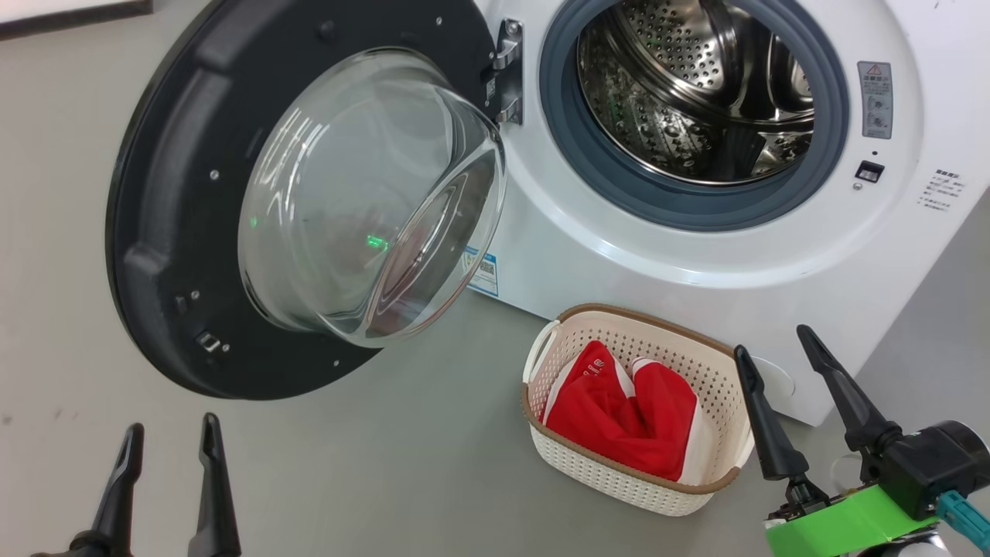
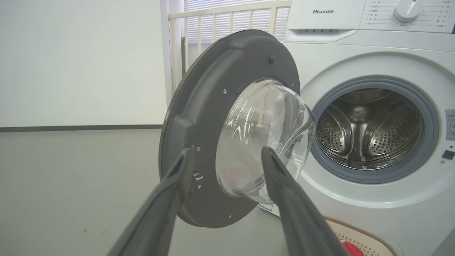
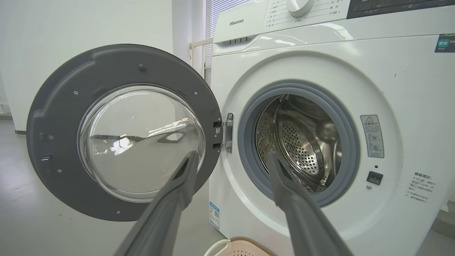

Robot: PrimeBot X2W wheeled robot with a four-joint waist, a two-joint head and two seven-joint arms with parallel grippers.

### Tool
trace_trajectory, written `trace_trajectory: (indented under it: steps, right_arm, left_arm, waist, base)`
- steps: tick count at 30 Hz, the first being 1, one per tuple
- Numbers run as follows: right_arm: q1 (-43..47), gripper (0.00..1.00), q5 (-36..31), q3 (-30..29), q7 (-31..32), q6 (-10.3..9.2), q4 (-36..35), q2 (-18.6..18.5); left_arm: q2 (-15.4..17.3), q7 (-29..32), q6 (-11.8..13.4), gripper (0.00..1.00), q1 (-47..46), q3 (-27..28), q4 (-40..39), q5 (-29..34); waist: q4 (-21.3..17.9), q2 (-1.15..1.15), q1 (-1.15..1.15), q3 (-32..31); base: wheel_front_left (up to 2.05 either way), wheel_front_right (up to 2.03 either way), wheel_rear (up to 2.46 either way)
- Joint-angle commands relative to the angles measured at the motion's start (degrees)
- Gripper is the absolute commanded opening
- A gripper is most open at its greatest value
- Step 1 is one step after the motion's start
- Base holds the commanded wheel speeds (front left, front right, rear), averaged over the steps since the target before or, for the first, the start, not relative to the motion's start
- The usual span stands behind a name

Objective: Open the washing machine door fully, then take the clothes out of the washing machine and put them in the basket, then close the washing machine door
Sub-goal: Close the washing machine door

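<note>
**Front-loader with its door swung open and the load moved to the basket**
The left gripper point(image 1: 172, 425), fingers spread wide and empty, hangs low over the floor point(image 1: 387, 464) facing the washing machine door point(image 1: 363, 201), which is swung left on its hinge point(image 1: 506, 70) to clear the drum point(image 1: 696, 93); the drum looks bare. The basket point(image 1: 642, 317) stands on the floor just beside the washing machine point(image 1: 619, 255) front, under the opening, presumably for a short carry, and holds red clothes point(image 1: 626, 410). The right gripper point(image 1: 773, 342), likewise wide and empty, hovers beside it. Only "Hisense" point(image 2: 323, 11) reads clearly; the blue label point(image 1: 483, 271) and warning sticker point(image 1: 875, 99) are too small; closing the door likely remains
</note>
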Motion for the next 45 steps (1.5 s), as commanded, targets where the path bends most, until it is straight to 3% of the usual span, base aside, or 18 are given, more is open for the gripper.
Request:
trace_trajectory:
  steps: [1, 7, 8, 9, 10, 11, 19, 25, 31, 35, 37, 40, 45]
  right_arm:
    - [-2.77, 1.0, -0.01, 1.65, 0.08, 0.2, -0.93, -1.15]
    - [-3.58, 1.0, 0.53, 2.51, 0.05, 0.2, -0.24, -2.02]
    - [-3.66, 1.0, 0.61, 2.6, 0.04, 0.2, -0.17, -2.12]
    - [-3.66, 1.0, 0.61, 2.6, 0.04, 0.2, -0.17, -2.12]
    - [-3.73, 1.0, 0.7, 2.68, 0.04, 0.2, -0.1, -2.22]
    - [-3.76, 1.0, 0.8, 2.76, 0.03, 0.2, -0.02, -2.31]
    - [-3.1, 1.0, 1.12, 2.29, 0.41, 0.2, -0.15, -2.58]
    - [-2.25, 1.0, 0.76, 1.11, 1.57, 0.2, -1.28, -2.93]
    - [-1.31, 1.0, 0.05, -0.41, 3.29, 0.2, -2.5, -2.65]
    - [-1.2, 1.0, -0.19, -0.64, 4.18, 0.2, -3.47, -2.73]
    - [-1.0, 1.0, -0.29, -0.99, 4.64, 0.2, -3.72, -2.91]
    - [-0.68, 1.0, -0.64, -1.86, 5.27, 0.2, -3.97, -3.01]
    - [-1.04, 1.0, -1.17, -2.31, 6.59, 0.2, -4.28, -2.9]
  left_arm:
    - [0.65, -0.19, 0.55, 1.0, -1.08, 2.52, -1.97, 0.42]
    - [0.51, -0.87, 1.03, 1.0, -0.59, 2.76, -2.24, 0.5]
    - [0.5, -0.99, 1.03, 0.45, -0.56, 2.78, -2.18, 0.47]
    - [0.5, -0.99, 1.03, 0.45, -0.56, 2.78, -2.18, 0.47]
    - [0.52, -1.09, 1.01, 0.19, -0.55, 2.81, -2.08, 0.42]
    - [0.55, -1.19, 0.98, 0.0, -0.57, 2.82, -1.96, 0.39]
    - [0.91, -3.92, 0.54, 0.0, -5.14, 4.66, -0.45, -0.44]
    - [0.5, -7.09, -1.4, 0.0, -17.47, 9.14, 4.07, -4.95]
    - [-0.88, -7.91, -3.97, 0.0, -32.71, 14.4, 15.07, -13.49]
    - [-0.18, -5.01, -5.43, 0.0, -42.54, 19.16, 26.88, -21.45]
    - [-0.54, -2.44, -4.73, 0.0, -47.25, 21.98, 33.36, -26.12]
    - [-2.14, 4.68, -0.88, 0.0, -53.8, 26.93, 42.76, -34.7]
    - [-0.51, 10.89, 1.88, 0.0, -59.62, 29.52, 51.27, -39.4]
  waist:
    - [0.34, 0.0, 0.0, 0.46]
    - [0.54, 0.0, 0.0, 0.89]
    - [0.53, 0.0, 0.0, 0.9]
    - [0.53, 0.0, 0.0, 0.9]
    - [0.5, 0.0, 0.0, 0.89]
    - [0.47, 0.0, 0.0, 0.86]
    - [0.01, 0.0, 0.0, 0.88]
    - [-0.46, 0.0, 0.0, 1.21]
    - [-1.16, 0.0, 0.0, 1.35]
    - [-2.58, 0.0, 0.0, 2.27]
    - [-2.99, 0.0, 0.0, 2.75]
    - [-3.38, 0.0, 0.0, 3.26]
    - [-4.45, 0.0, 0.0, 4.25]
  base:
    - [0.0, 0.0, 0.0]
    - [0.0, 0.0, 0.0]
    - [0.0, 0.0, 0.0]
    - [0.0, 0.0, 0.0]
    - [0.0, 0.0, 0.0]
    - [0.0, 0.0, 0.0]
    - [0.0, 0.0, 0.0]
    - [0.0, 0.0, 0.0]
    - [0.0, 0.0, 0.0]
    - [0.0, 0.0, 0.0]
    - [0.0, 0.0, 0.0]
    - [0.0, 0.0, 0.0]
    - [0.0, 0.0, 0.0]
